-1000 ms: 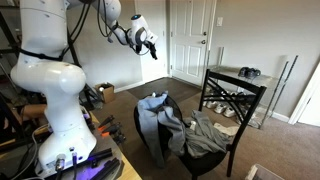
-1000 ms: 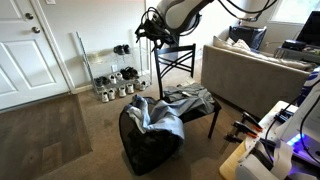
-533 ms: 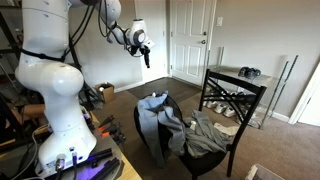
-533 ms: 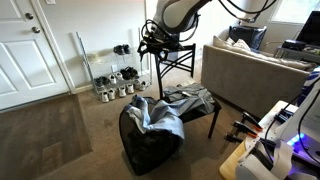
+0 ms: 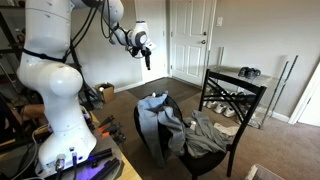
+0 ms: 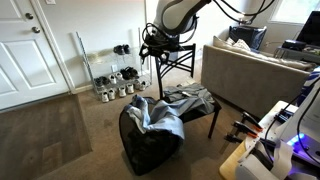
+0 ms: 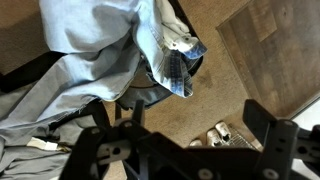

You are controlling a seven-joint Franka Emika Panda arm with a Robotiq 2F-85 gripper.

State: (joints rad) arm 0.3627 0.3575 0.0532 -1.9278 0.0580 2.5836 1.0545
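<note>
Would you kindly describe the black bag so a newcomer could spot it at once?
Find the black chair in the middle of the carpeted room. The black bag sits on the floor against its seat. Unlike the clothes heaped on the chair, it is a soft tub with a blue-grey garment draped over its rim.

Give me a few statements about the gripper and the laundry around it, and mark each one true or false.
1. The gripper is open and empty. True.
2. The gripper touches the clothes. False: it hangs in the air, apart from them.
3. The clothes spill out of a dark bag on the carpet. True.
4. The white door stands wide open. False: it is shut.
5. Shoes stand to one side of that door. True.
</note>
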